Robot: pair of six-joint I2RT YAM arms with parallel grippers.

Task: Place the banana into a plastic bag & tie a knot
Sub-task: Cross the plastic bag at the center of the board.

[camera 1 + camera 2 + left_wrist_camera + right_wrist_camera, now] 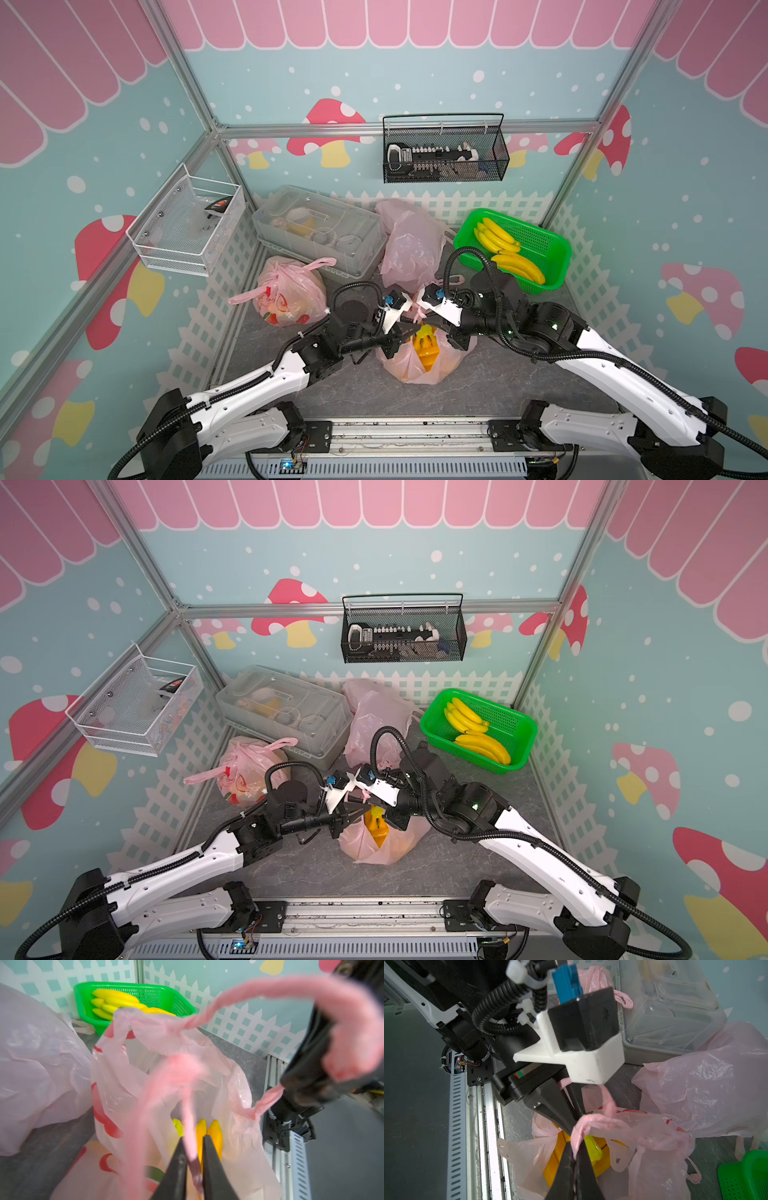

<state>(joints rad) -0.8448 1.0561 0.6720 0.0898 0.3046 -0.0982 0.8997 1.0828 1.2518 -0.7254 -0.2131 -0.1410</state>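
- Table (519, 390): grey, marbled. Left arm (266, 382) and right arm (623, 374) reach in from the near rail and meet over its middle.
- Clear box (365, 249): lidded, back left of the table, by the fence wall.
- Loose bags (411, 249): pink heap just beside the box, between it and the green basket (548, 245).
- White basket (166, 257): wire, hung on the left wall.
- Black basket (494, 166): mesh, hung on the back wall. Dark and white gear inside, can't tell what.
- Green basket: back right corner, holds spare bananas (498, 237) in two bunches.
- Tied bag (291, 295): pink, knotted, in front of the box, left of centre.
- Bag (419, 370): pink with red print, at centre front under both claws, mouth open.
- Banana (426, 347): yellow, inside the bag, seen through the open mouth in both top views.
- Left gripper (192, 1138): clenched on a pink strand (190, 1147) that runs between its jaws, right above the banana.
- Right gripper (575, 1144): clenched on the twisted handle (591, 1121), tips just beside the left gripper's tips.
- More pink handle loops over the right gripper's body in the left wrist view, blurred.
- Can't tell whether strand and twisted handle are one piece.
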